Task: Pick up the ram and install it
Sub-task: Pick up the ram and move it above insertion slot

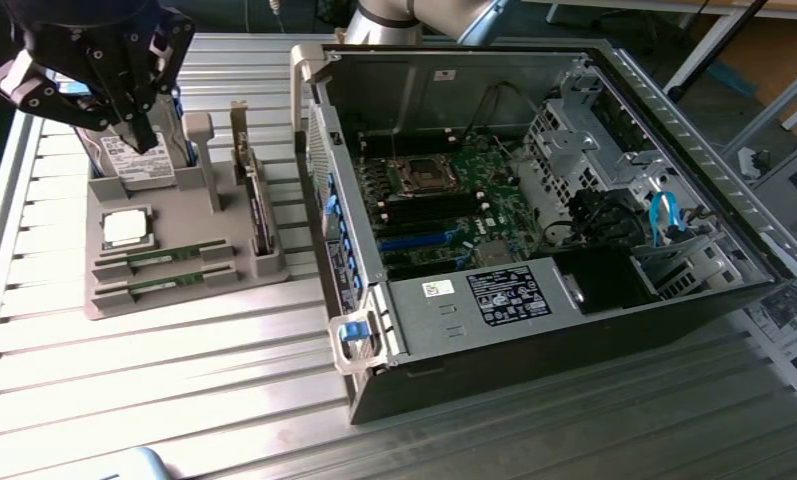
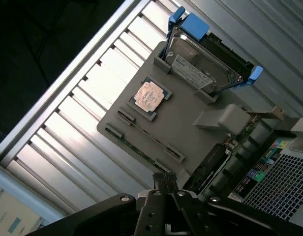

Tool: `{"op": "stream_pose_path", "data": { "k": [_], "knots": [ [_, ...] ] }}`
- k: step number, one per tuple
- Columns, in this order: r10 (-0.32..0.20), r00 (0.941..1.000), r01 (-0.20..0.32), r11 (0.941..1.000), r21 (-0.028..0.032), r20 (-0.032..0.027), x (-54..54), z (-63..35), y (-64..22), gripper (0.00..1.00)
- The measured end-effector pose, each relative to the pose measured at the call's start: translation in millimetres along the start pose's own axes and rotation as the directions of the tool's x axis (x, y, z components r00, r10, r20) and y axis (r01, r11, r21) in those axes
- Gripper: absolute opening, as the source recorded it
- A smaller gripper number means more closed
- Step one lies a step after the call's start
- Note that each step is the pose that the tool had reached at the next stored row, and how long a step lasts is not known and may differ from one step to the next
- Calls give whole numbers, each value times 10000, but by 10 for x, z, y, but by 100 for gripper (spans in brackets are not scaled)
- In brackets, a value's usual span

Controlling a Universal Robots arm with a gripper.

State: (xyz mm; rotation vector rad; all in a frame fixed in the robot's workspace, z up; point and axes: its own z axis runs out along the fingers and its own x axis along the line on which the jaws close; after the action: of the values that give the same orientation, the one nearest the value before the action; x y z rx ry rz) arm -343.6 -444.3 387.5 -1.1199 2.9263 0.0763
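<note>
Gripper [image 1: 141, 135] is hanging pressed together, pinching nothing, high above the ram sticks. I am reading it as well apart from the ram [image 1: 166, 256]. The ram is sitting on edge in the grey fixture's [image 1: 191, 225] slots beside its twin, likely so its upper edge is standing clear for fingers. The open computer case [image 1: 532, 180] is lying on the exterior view's right.

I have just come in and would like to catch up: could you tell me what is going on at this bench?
The robot arm's gripper hangs shut, holding nothing, high above the ram end of the gray parts holder. Both ram sticks lie in their slots in the holder, next to the CPU chip. The open computer case stands on the exterior view's right with its motherboard exposed. No ram has been picked up yet.
</note>
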Motion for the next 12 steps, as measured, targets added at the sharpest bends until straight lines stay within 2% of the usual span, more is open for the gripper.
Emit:
{"op": "stream_pose_path", "data": {
  "k": [5,12],
  "knots": [
    [-518,9987,518,9987,-13,-23,0,0,0,11],
    [-1207,9927,1207,9927,-32,-51,0,0,0,11]
  ]
}}
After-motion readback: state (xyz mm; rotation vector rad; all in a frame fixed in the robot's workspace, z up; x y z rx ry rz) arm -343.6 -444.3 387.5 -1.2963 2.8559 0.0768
